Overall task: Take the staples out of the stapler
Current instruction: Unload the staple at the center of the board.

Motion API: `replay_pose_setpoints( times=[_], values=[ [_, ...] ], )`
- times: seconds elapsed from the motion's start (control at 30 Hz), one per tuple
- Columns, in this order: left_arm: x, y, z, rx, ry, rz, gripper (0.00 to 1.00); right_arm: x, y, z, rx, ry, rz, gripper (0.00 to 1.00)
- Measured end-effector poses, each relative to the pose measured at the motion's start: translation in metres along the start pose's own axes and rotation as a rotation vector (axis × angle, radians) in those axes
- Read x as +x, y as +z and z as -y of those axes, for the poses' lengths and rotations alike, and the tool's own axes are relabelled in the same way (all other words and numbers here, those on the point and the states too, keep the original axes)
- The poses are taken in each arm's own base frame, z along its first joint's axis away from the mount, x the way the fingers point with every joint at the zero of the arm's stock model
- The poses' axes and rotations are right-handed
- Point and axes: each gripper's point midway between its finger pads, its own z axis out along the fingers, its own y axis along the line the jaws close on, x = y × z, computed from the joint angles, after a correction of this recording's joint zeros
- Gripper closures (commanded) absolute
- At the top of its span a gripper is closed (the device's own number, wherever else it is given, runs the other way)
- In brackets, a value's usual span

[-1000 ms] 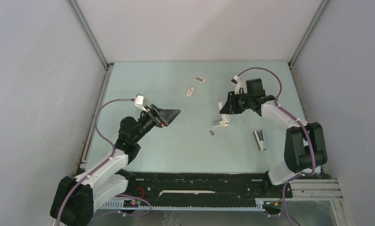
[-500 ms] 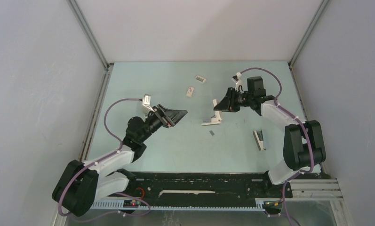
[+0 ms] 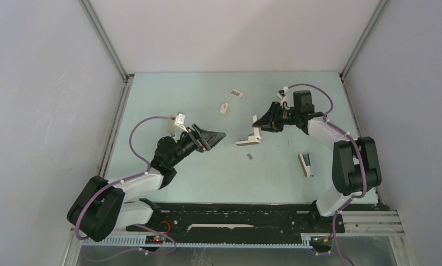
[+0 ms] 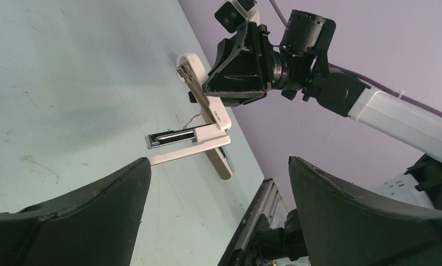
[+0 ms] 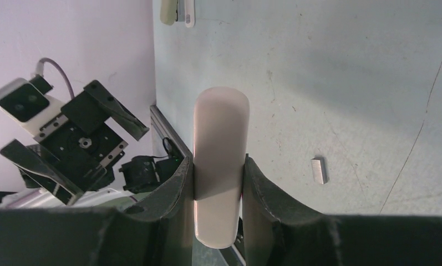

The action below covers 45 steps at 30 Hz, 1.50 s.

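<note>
A white stapler hangs hinged open near the table's middle, its base above the surface and its top arm raised. My right gripper is shut on that top arm, which fills the gap between its fingers. My left gripper hangs open just left of the stapler, apart from it, with nothing between its fingers. The stapler's magazine channel faces the left wrist camera; I cannot tell what is inside it. One short silvery strip of staples lies loose on the table, nearer than the stapler.
A second stapler lies on the table at the front right. A small white box and another small labelled piece lie farther back. Grey walls close in the table on three sides.
My left arm has reached forward and right, closer to the stapler. My right gripper has carried the open stapler to the left and a little farther back.
</note>
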Motion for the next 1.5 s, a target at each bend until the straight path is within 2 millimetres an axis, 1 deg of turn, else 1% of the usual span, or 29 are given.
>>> replay_pose_setpoints(
  times=[0.07,0.13,0.27,0.33,0.37,0.47,0.53,0.6,0.67,0.7,0.73,0.8,0.9,0.97,1.23,1.33,1.5],
  values=[
    [0.003,0.0,-0.002,-0.004,0.012,-0.01,0.0,-0.001,0.0,0.002,0.003,0.04,0.0,1.0],
    [0.003,0.0,-0.004,-0.009,0.06,-0.015,0.0,-0.002,0.0,0.004,0.007,0.07,0.002,1.0],
    [-0.001,-0.001,-0.006,-0.05,0.275,-0.031,0.0,-0.003,0.0,0.004,0.017,0.115,0.007,1.0],
    [-0.011,-0.004,0.003,-0.057,0.436,-0.01,0.0,-0.002,0.0,0.006,0.03,0.141,0.009,1.0],
    [-0.016,-0.007,0.011,-0.047,0.508,0.008,0.0,-0.002,0.0,0.007,0.036,0.154,0.009,1.0],
    [-0.031,-0.019,0.044,0.021,0.76,0.087,0.0,-0.001,0.0,0.008,0.052,0.198,0.009,1.0],
    [-0.041,-0.025,0.056,0.04,0.884,0.13,0.0,0.0,0.0,0.009,0.062,0.229,0.009,1.0],
    [-0.047,-0.027,0.056,0.031,0.975,0.149,0.0,0.001,0.0,0.01,0.071,0.262,0.007,1.0],
    [-0.046,-0.025,0.051,0.017,1.056,0.138,0.0,0.003,0.001,0.01,0.08,0.3,0.002,1.0],
    [-0.043,-0.023,0.048,0.015,1.093,0.124,0.0,0.004,0.001,0.01,0.083,0.317,0.0,1.0],
    [-0.035,-0.019,0.043,0.012,1.132,0.094,0.0,0.005,0.001,0.009,0.087,0.336,-0.003,1.0],
    [-0.013,-0.014,0.037,0.033,1.211,0.02,0.0,0.007,0.003,0.008,0.093,0.366,-0.007,1.0],
    [0.014,-0.007,0.03,0.068,1.311,-0.067,0.0,0.008,0.005,0.006,0.096,0.394,-0.01,1.0],
    [0.028,-0.004,0.023,0.081,1.366,-0.115,0.0,0.008,0.005,0.006,0.099,0.414,-0.008,1.0],
    [0.067,0.011,-0.014,0.074,1.464,-0.266,0.02,0.012,0.006,0.009,0.111,0.482,-0.008,1.0],
    [0.076,0.023,-0.022,0.069,1.486,-0.307,0.04,0.013,0.007,0.01,0.11,0.499,-0.007,1.0],
    [0.069,0.051,-0.015,0.06,1.528,-0.282,0.07,0.016,0.009,0.01,0.105,0.523,-0.009,1.0]
  ],
)
